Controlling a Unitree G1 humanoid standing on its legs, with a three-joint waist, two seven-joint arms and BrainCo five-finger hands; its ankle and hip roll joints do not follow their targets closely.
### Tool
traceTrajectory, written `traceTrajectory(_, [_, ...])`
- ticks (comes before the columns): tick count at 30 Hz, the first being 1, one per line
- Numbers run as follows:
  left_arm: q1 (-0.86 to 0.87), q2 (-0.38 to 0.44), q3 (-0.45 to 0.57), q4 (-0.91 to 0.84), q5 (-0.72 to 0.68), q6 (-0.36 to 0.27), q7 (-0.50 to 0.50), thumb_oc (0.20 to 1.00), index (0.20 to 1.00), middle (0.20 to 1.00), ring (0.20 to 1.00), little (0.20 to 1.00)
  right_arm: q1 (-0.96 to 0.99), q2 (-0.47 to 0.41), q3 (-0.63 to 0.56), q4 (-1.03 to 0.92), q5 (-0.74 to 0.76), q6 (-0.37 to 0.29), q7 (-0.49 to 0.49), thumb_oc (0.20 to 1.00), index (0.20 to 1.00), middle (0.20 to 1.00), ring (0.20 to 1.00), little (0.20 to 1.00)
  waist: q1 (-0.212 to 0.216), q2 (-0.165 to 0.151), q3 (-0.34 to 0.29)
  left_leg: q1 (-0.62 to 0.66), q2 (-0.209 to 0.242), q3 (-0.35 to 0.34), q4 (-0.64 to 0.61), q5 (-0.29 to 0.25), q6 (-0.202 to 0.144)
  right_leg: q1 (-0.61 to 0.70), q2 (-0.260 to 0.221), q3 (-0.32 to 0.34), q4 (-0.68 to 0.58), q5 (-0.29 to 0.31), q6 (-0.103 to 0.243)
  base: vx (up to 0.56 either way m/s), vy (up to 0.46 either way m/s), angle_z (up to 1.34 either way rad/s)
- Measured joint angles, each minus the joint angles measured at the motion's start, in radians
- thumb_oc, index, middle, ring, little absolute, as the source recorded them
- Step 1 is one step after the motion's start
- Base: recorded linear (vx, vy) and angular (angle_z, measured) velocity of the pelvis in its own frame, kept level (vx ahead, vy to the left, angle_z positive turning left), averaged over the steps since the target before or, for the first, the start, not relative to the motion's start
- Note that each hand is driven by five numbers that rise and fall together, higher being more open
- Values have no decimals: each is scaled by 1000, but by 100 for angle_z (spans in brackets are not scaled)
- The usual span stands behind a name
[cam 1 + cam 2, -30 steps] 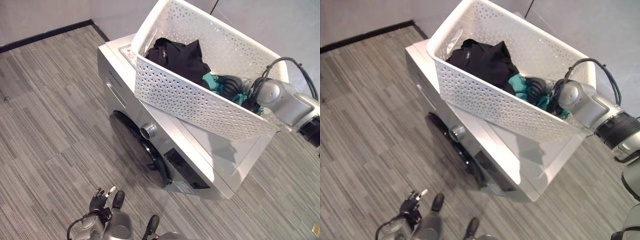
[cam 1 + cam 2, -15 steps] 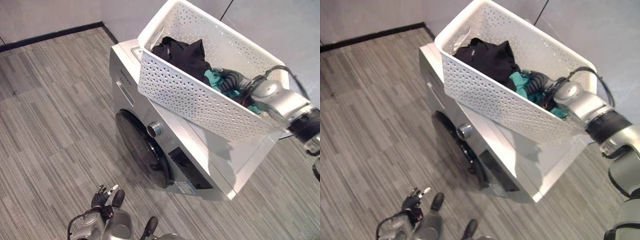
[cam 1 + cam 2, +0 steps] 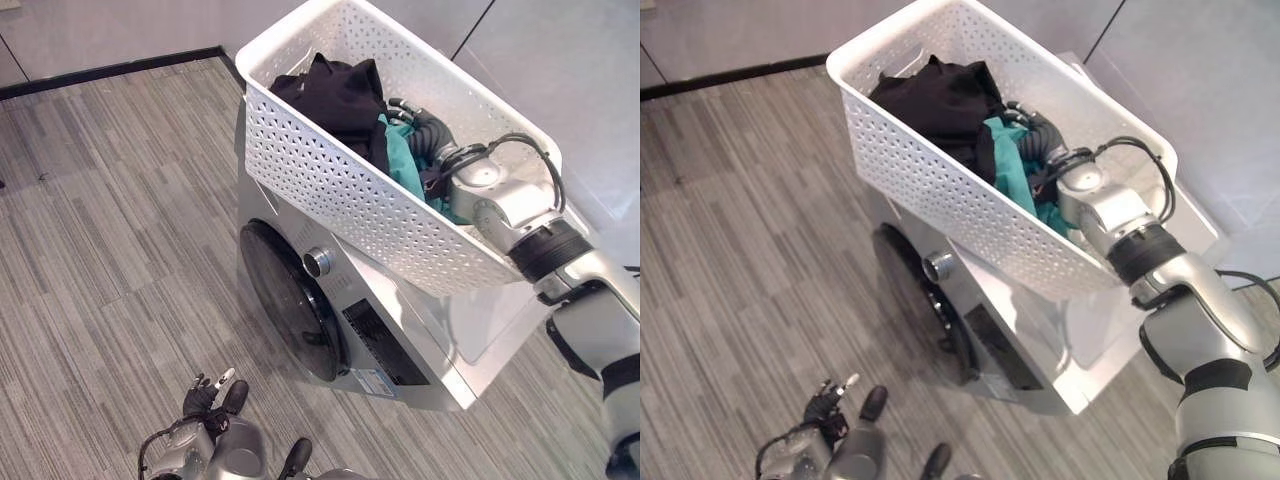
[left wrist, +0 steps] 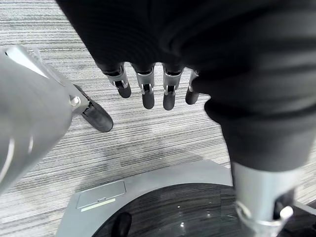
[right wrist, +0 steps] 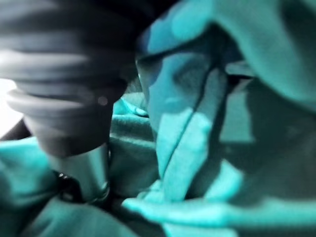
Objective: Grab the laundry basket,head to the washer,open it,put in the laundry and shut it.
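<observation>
Our view has swung since a second ago, yet the laundry basket (image 3: 400, 150) still sits upper centre on the washer (image 3: 400, 340), door shut, our right hand (image 3: 415, 125) at the teal cloth (image 5: 197, 123), its grip untellable, left hand (image 4: 148, 89) relaxed, so unloading begins.

The right arm comes in from the lower right, bent at the elbow, its forearm rising and reaching away from the body. Its wrist is turned downward, and the right hand (image 3: 408, 118) shows as a dark ribbed cover, with the fingers showing above the teal cloth. The left hand (image 4: 148, 59) hangs low by the body, its back under the dark cover, with the silver dark-tipped fingers (image 4: 146, 94) in a relaxed, nearly straight row, spread slightly and holding nothing, the thumb (image 4: 94, 114) set apart
</observation>
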Motion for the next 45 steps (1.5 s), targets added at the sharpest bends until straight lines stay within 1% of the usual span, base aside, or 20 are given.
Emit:
traceTrajectory(2, [1, -5, 9, 1, 0, 0, 0, 1000, 1000, 1000, 1000, 1000, -17, 27, -35, 112, -31, -4, -3, 1000, 1000, 1000, 1000, 1000, 3, 2, -1, 0, -1, 4, 4, 0, 0, -1, -2, 2, 0, 0, 0, -6, 9, -7])
traceTrajectory(4, [-2, -20, 11, 7, 0, -1, -1, 1000, 1000, 1000, 1000, 1000, -74, 63, -49, 320, -128, -2, 2, 1000, 1000, 1000, 1000, 1000, 14, 17, -7, -1, -1, 18, 5, -2, 3, -5, -6, 11, 1, 1, -1, 3, -4, -14])
traceTrajectory(7, [2, -25, 18, 32, 0, 0, -3, 1000, 1000, 1000, 1000, 1000, -122, 95, -38, 469, -266, 13, 15, 1000, 1000, 1000, 1000, 1000, 16, 36, -16, -3, -2, 23, 5, -2, 4, -9, -7, 19, 2, 2, -2, 6, 0, -4])
traceTrajectory(8, [-5, -27, 11, 37, 1, -1, -10, 1000, 1000, 1000, 1000, 1000, -169, 122, -28, 712, -423, 5, 63, 1000, 1000, 1000, 1000, 1000, 29, 48, -21, -4, -2, 18, 5, -3, 5, -10, -6, 18, 7, 2, -2, 13, -15, 6])
traceTrajectory(9, [3, -24, 6, 38, 0, -2, -12, 1000, 1000, 1000, 1000, 1000, -179, 135, -19, 752, -472, 43, 68, 1000, 1000, 1000, 1000, 1000, 31, 49, -28, -4, -2, 18, 5, -4, 7, -12, -6, 18, 10, 2, -2, 0, 0, 0])
traceTrajectory(10, [10, -7, 6, 38, 0, 3, -13, 1000, 1000, 1000, 1000, 1000, -180, 134, -21, 769, -556, 40, 86, 1000, 1000, 1000, 1000, 1000, 28, 47, -30, -6, -2, 22, 5, -3, 7, -16, -7, 18, 10, 2, -2, 25, -39, 0])
traceTrajectory(11, [10, -2, -3, 31, 1, 2, -22, 1000, 1000, 1000, 1000, 1000, -191, 127, -10, 861, -625, 37, 113, 1000, 1000, 1000, 1000, 1000, 38, 49, -32, -10, -4, 15, 5, -3, 7, -16, -6, 11, 10, 2, -2, 11, -44, 34])
traceTrajectory(12, [14, 29, -26, 29, 2, 3, -46, 1000, 1000, 1000, 1000, 1000, -194, 78, -9, 927, -739, 43, 159, 1000, 1000, 1000, 1000, 1000, 51, 48, -39, -32, -7, -11, 12, -3, 7, -20, -3, -6, 10, 2, -2, -3, -43, 44])
traceTrajectory(15, [43, 64, -71, -18, 8, 7, -63, 1000, 1000, 1000, 1000, 1000, -191, 4, 0, 922, -803, 45, 209, 1000, 1000, 1000, 1000, 1000, 71, 47, -39, -62, -18, -36, 26, -3, 6, -29, -4, -33, 1, 2, -2, -4, -10, 33])
traceTrajectory(19, [39, 51, -71, 51, 13, 17, -82, 1000, 1000, 1000, 1000, 1000, -191, 1, 21, 808, -807, 57, 210, 1000, 1000, 1000, 1000, 1000, 62, 45, -38, -70, -21, -28, 31, -2, 7, -37, -9, -26, -3, 2, -2, -11, 13, -5])
traceTrajectory(25, [-1, 40, -69, 77, 13, 18, -90, 1000, 1000, 1000, 1000, 1000, -191, 12, 22, 792, -759, 54, 213, 1000, 1000, 1000, 1000, 1000, 47, 35, -37, -60, -18, -16, 31, -3, 7, -34, -10, -16, -1, 3, -2, -3, 17, -6])
traceTrajectory(31, [-19, 36, -63, 80, 14, 18, -100, 1000, 1000, 1000, 1000, 1000, -203, 11, 50, 729, -736, 48, 226, 1000, 1000, 1000, 1000, 1000, 9, 20, -42, -30, -14, 0, 24, -5, 11, -18, -12, 1, -1, 8, -2, 19, 9, -8])
traceTrajectory(33, [-20, 35, -60, 103, 24, 18, -110, 1000, 1000, 1000, 1000, 1000, -209, 6, 66, 698, -717, 44, 232, 1000, 1000, 1000, 1000, 1000, 6, 16, -44, -14, -14, 5, 15, -4, 12, -7, -12, 4, -2, 8, -1, 26, 9, -15])
traceTrajectory(34, [-22, 35, -61, 124, 49, 18, -120, 1000, 1000, 1000, 1000, 1000, -222, 5, 66, 687, -691, 32, 232, 1000, 1000, 1000, 1000, 1000, 6, 2, -53, 14, -9, 26, -4, -4, 13, 2, -13, 14, -2, 8, -1, 30, 16, -25])
traceTrajectory(36, [-23, 34, -62, 122, 52, 18, -121, 1000, 1000, 1000, 1000, 1000, -232, 3, 66, 689, -690, 30, 231, 1000, 1000, 1000, 1000, 1000, 4, -6, -60, 15, -8, 27, -4, -4, 12, 1, -13, 22, -2, 9, -1, 29, 11, -14])
traceTrajectory(37, [-36, 21, -58, 134, 52, 17, -123, 1000, 1000, 1000, 1000, 1000, -239, -12, 59, 668, -646, 30, 232, 1000, 1000, 1000, 1000, 1000, -13, -10, -63, 17, -9, 27, -6, -4, 13, 2, -15, 25, -2, 9, 0, 0, 0, 0])
traceTrajectory(38, [-35, 17, -56, 147, 53, 17, -124, 1000, 1000, 1000, 1000, 1000, -245, -20, 59, 656, -625, 25, 231, 1000, 1000, 1000, 1000, 1000, -14, -10, -63, 17, -9, 28, -7, -3, 14, 2, -15, 26, -2, 9, 0, 26, 9, -8])
traceTrajectory(39, [-40, 15, -48, 162, 53, 17, -125, 1000, 1000, 1000, 1000, 1000, -264, -45, 56, 636, -573, 2, 224, 1000, 1000, 1000, 1000, 1000, -22, -14, -66, 26, -8, 36, -11, -3, 14, 4, -16, 28, -2, 12, 5, 27, 9, -11])
traceTrajectory(42, [-36, 12, -31, 165, 59, 11, -126, 1000, 1000, 1000, 1000, 1000, -299, -108, 38, 615, -487, -24, 211, 1000, 1000, 1000, 1000, 1000, -24, -17, -70, 56, -8, 45, -27, -1, 17, 24, -18, 29, -4, 15, 10, 35, 11, -10])
traceTrajectory(45, [-48, 4, 2, 197, 63, 4, -134, 1000, 1000, 1000, 1000, 1000, -325, -198, 36, 611, -360, -43, 209, 1000, 1000, 1000, 1000, 1000, -32, -23, -77, 76, -10, 53, -44, 0, 19, 38, -22, 31, -10, 16, 12, 14, 8, -5])
